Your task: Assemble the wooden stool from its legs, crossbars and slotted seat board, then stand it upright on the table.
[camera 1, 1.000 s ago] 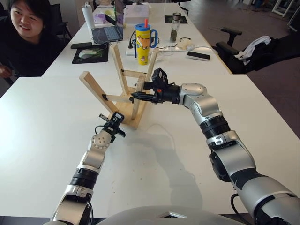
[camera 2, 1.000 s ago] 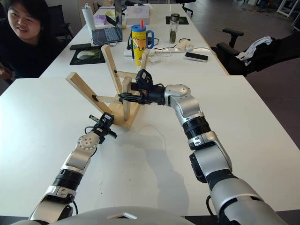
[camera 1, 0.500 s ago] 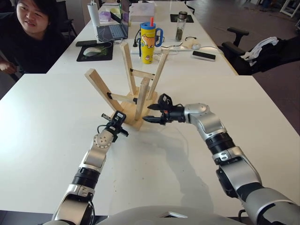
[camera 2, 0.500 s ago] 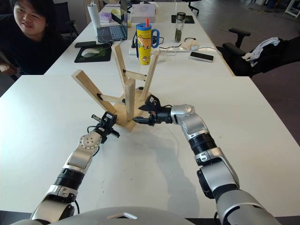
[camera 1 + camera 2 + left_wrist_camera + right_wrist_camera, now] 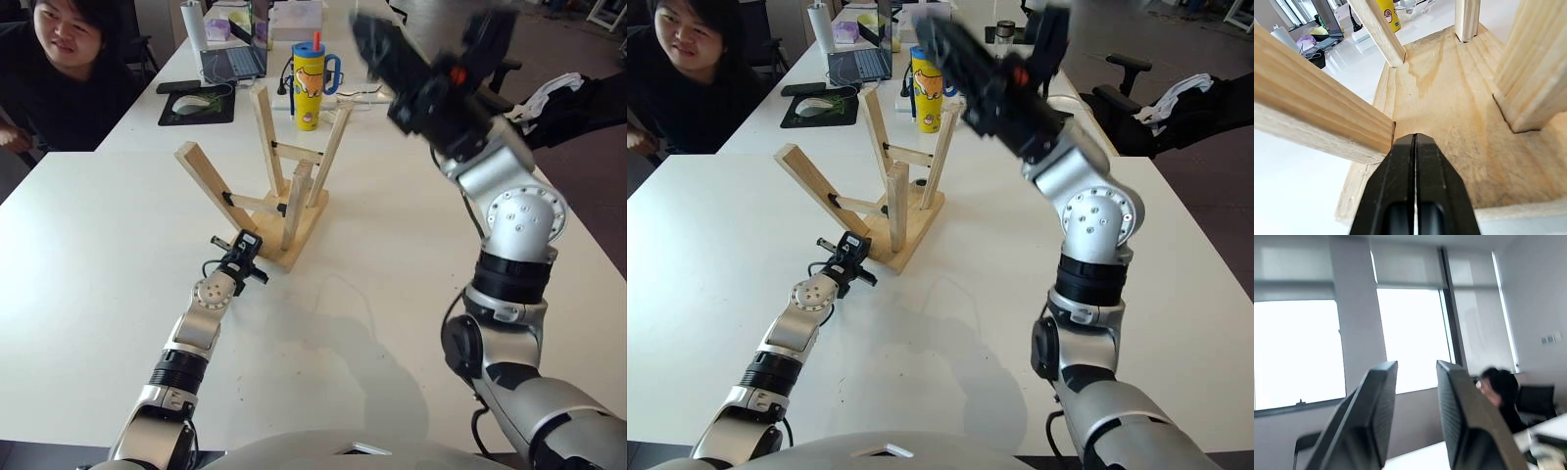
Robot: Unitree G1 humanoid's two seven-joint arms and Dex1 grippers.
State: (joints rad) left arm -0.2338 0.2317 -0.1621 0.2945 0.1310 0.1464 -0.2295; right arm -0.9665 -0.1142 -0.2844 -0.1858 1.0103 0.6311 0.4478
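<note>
Left gripper, fingers pressed together and empty, sits at the 7 o'clock edge of the seat board. The stool stands upside down on the table, legs splayed upward. At its 2 o'clock, the right gripper hangs high, fingers spread, empty. The stool looks light, stiff and smooth, with joints that may loosen. A leg near the seat board seems the safest hold for turning it over.
</note>
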